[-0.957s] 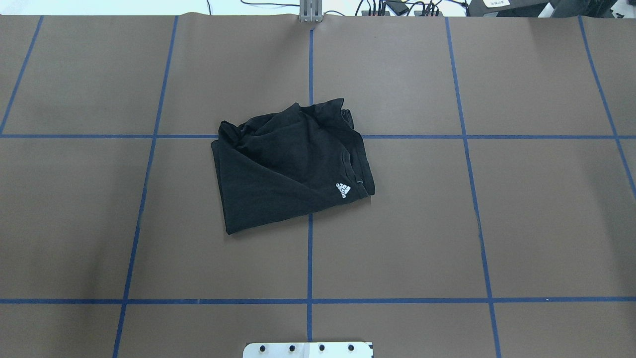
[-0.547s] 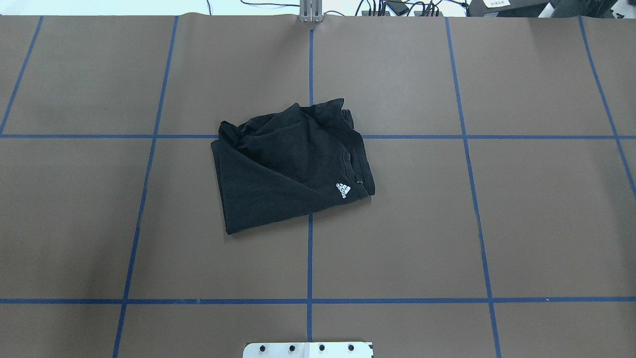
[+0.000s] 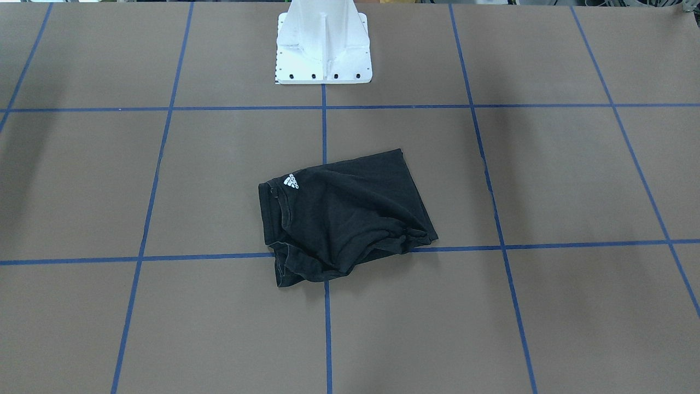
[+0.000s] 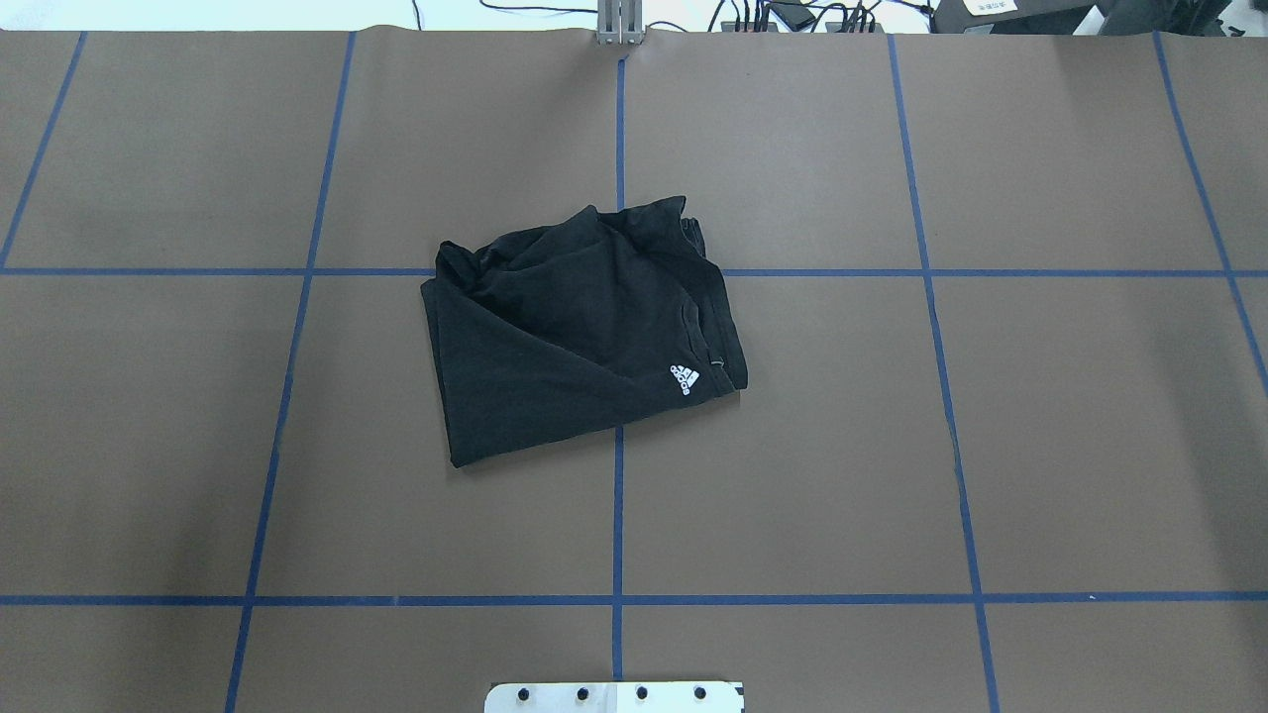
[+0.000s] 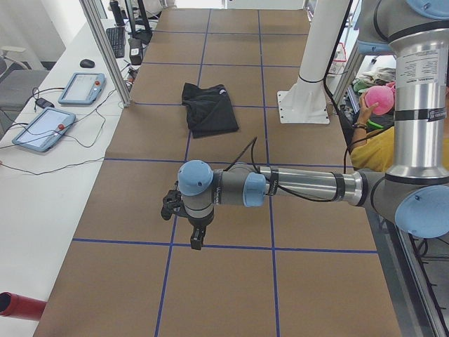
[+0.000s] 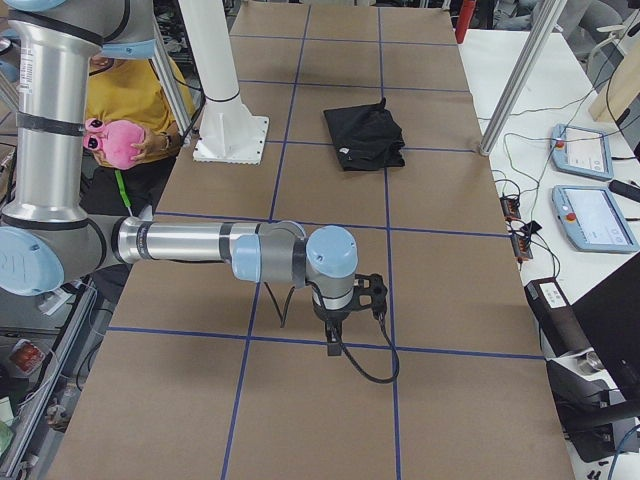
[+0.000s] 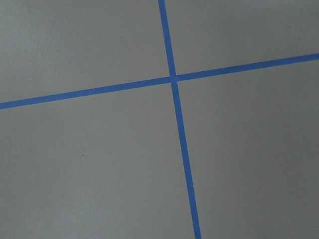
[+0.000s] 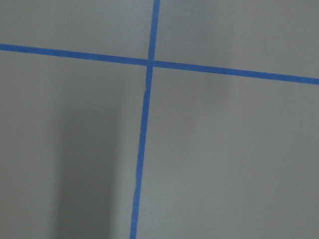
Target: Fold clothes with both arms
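The clothes are one black T-shirt [image 4: 575, 337], lying loosely folded and rumpled in the middle of the brown table, its small white logo [image 4: 685, 379] facing up. It also shows in the front view [image 3: 344, 219] and in both side views [image 5: 209, 109] [image 6: 365, 135]. Both arms are stretched out high over the table ends, far from the shirt. The left gripper [image 5: 198, 242] and the right gripper [image 6: 333, 345] point down above the blue tape lines. I cannot tell whether either is open or shut. Both wrist views hold only table and tape.
The white base mount [image 3: 322, 49] stands at the robot's side of the table. Blue tape [image 4: 617, 515] marks a grid on the brown cover. Tablets [image 5: 42, 126] and cables lie on the side bench. A person in yellow [image 6: 120, 100] sits behind the base.
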